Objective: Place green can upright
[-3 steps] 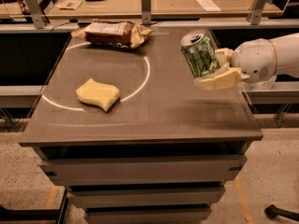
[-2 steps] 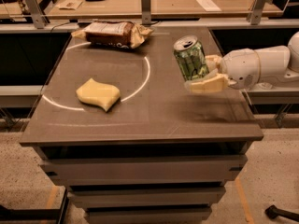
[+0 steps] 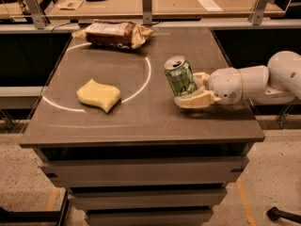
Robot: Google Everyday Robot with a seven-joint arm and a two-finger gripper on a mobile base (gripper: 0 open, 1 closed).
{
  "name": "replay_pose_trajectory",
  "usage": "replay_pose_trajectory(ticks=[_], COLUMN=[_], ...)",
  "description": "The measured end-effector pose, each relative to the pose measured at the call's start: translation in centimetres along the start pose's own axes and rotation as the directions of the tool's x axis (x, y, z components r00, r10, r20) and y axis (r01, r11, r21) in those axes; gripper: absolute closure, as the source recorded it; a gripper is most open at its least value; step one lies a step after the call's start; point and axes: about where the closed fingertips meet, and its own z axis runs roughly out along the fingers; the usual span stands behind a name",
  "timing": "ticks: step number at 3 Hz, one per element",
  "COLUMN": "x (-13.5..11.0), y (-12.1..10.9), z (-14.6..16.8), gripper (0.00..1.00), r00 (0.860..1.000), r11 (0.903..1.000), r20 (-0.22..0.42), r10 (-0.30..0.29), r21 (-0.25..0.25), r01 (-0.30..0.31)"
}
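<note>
The green can (image 3: 180,77) has a pale mottled label and a silver top with a pull tab. It stands nearly upright, tilted slightly left, at the right side of the grey table (image 3: 141,121). My gripper (image 3: 194,89) reaches in from the right and is shut on the can, one cream finger (image 3: 196,100) in front of it and one behind. The can's base is at or just above the table top; I cannot tell if it touches.
A wavy yellow sponge (image 3: 99,95) lies at the left of the table. A brown snack bag (image 3: 113,34) lies at the back. A white arc (image 3: 144,81) is drawn on the top. A wooden bench (image 3: 164,4) runs behind.
My gripper has carried the green can to the left and down, closer to the table top. The sponge and the bag have not moved.
</note>
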Motion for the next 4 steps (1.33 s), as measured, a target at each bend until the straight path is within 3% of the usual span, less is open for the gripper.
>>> replay_pose_trajectory(ticks=[1,2,4], x=[0.90,1.19,1.31], y=[-0.23,-0.50,-0.58], z=[0.47,0.66,0.97], gripper=[0.96,0.78,0.32], r00=[1.000,0.998,0.999], r11=[0.9999,0.9997,0.9996], r20=[0.010,0.051,0.049], r10=[0.010,0.021,0.020], r21=[0.008,0.009,0.016], r01=[-0.010,-0.021,-0.021])
